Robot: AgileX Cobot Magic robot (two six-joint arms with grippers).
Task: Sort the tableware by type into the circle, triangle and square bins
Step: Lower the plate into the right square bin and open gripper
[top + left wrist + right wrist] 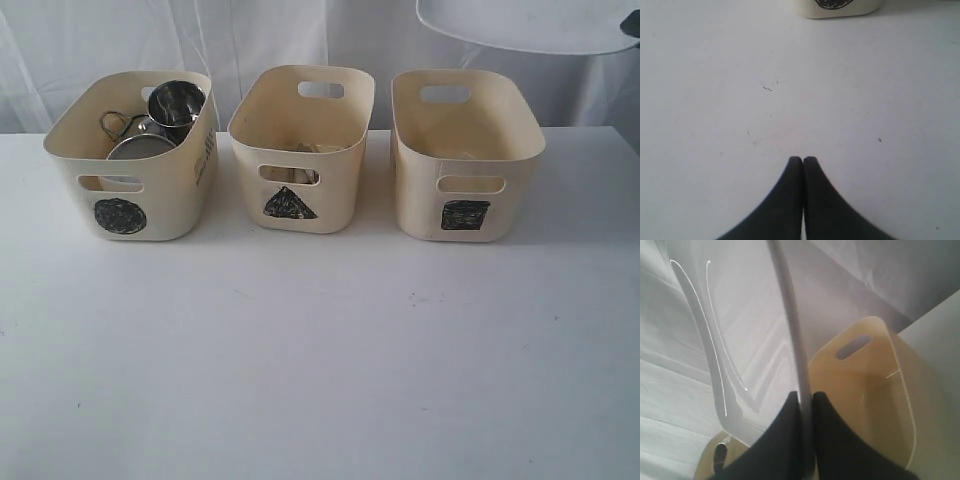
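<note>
Pinching white square plate (740, 340)'s rim with right gripper (805, 398), above square bin (468, 160). Holding left gripper (803, 160) fully closed near circle bin (840, 10).

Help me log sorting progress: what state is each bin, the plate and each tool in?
circle bin: holds steel cups
triangle bin: partly filled, contents unclear
square bin: no contents visible
white plate: aloft, edge gripped
left tool: shut, empty
right tool: shut on white plate

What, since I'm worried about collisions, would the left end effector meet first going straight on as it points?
Probably the white table: only tabletop lies ahead of the shut left end effector. The circle bin stands farther on, slightly off its line, though depth is unclear.
</note>
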